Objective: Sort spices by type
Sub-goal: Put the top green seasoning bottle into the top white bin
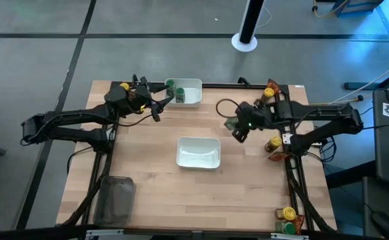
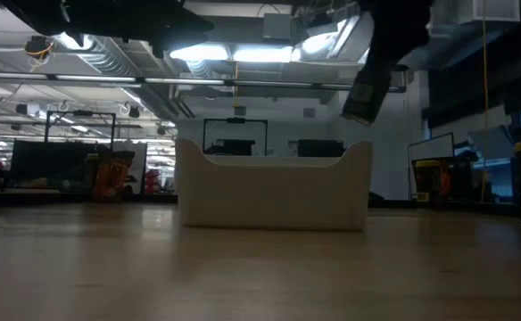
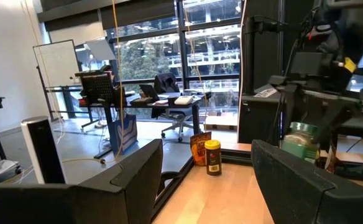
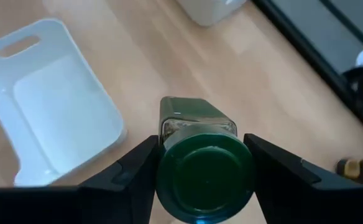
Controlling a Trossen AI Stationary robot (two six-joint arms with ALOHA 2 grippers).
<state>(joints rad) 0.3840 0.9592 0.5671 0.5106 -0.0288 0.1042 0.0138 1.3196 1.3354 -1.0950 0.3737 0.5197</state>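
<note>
**Green-cap jar in transit, drop still to come**

High view: we see the right gripper [image 1: 238, 128] over the desk [image 1: 148, 167], to the right of the two white bowls, fingers clamped on a green-cap jar [image 1: 230, 124]. The far bowl [image 1: 192, 85] already holds green-cap jars [image 1: 175, 90], so we judge this one belongs there; the centre bowl [image 1: 198, 153] looks empty. The left gripper [image 1: 168, 97] sits at the far bowl's rim, fingers apart, holding nothing. Remaining spices, yellow-cap jars [image 1: 272, 143] and packets, sit along the desk's right edge, with more at the near right corner [image 1: 288, 214].

Low view: the centre bowl [image 2: 274, 187] stands on the desk; the carried jar [image 2: 365, 94] hangs tilted above its right end. Gripper detail is too dark to tell.

Left wrist view: fingers [image 3: 138, 177] spread wide, nothing between. A yellow-cap jar [image 3: 212, 157] and packet [image 3: 198, 148] stand beyond at the desk edge.

Right wrist view: fingers [image 4: 135, 171] clamped either side of the green cap [image 4: 205, 178], centre bowl [image 4: 45, 112] below.

Next move, we reckon: carry across to the far bowl, then release; the left arm crowds that rim.

No label or writing is readable in any view.
</note>
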